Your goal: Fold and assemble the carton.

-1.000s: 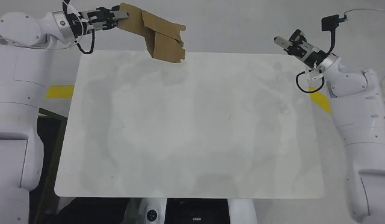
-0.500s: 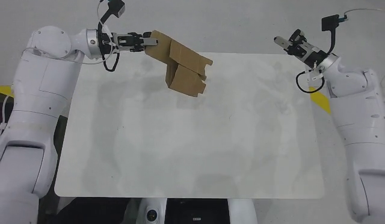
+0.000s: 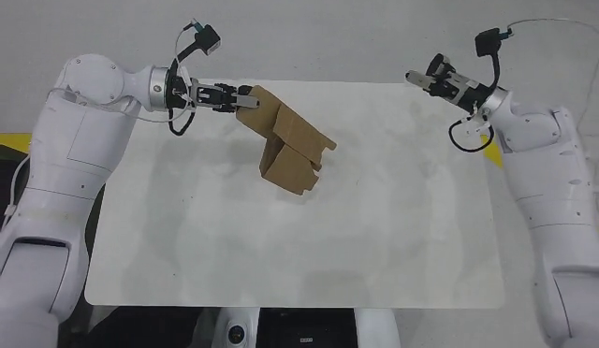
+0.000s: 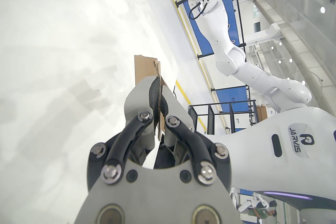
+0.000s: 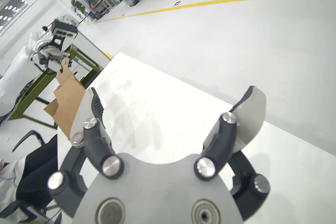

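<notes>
In the top view, the left claw [image 3: 245,100] sits in the upper left of the frame, over the far left part of the white desk [image 3: 281,264]. Its two fingers are pressed together on a thin edge of the brown carton [image 3: 295,147]. The left wrist view shows the same grip close up: the dark ribbed pads [image 4: 153,93] pinch a single cardboard wall between them, with a flap standing out past the fingertips.

From that clamped edge the carton runs toward the middle of the frame in the top view. It is only partly formed, with a flat panel nearest the claw and a boxier folded section at its far end. That far end hangs well clear of the desk.

The right claw [image 3: 414,76] is in the upper right of the frame, at the desk's far right corner and well apart from the carton. Its fingers are spread wide, and the right wrist view shows nothing held between them.
</notes>
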Controlling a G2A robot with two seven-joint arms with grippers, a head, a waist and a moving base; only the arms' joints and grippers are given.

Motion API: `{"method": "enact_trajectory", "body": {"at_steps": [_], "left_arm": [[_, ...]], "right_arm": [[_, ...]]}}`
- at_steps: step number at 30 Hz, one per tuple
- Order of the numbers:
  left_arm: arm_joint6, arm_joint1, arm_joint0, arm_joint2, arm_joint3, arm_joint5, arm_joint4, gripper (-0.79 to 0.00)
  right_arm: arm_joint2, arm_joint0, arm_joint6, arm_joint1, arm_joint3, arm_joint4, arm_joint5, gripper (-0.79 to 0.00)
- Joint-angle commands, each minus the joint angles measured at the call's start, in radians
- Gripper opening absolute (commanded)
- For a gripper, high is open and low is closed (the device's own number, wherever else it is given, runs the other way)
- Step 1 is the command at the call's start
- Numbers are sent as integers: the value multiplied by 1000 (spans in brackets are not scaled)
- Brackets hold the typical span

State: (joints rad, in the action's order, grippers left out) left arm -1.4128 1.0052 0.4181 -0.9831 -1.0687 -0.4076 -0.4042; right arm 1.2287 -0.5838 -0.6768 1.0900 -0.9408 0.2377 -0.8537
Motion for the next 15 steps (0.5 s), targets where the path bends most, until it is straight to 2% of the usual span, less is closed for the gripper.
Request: {"method": "enact_trajectory", "body": {"at_steps": [1, 5, 15], "left_arm": [[-10, -5, 7, 2, -13, 10, -10, -785], [-39, -14, 20, 13, -40, 39, -45, -785], [-69, -32, 39, 63, -110, 69, -80, -785]], "right_arm": [[-45, 12, -92, 8, -3, -65, -19, 0], [-145, 42, -237, 28, -13, -196, -53, 0], [-412, 120, -286, 53, -39, -380, -3, 0]]}}
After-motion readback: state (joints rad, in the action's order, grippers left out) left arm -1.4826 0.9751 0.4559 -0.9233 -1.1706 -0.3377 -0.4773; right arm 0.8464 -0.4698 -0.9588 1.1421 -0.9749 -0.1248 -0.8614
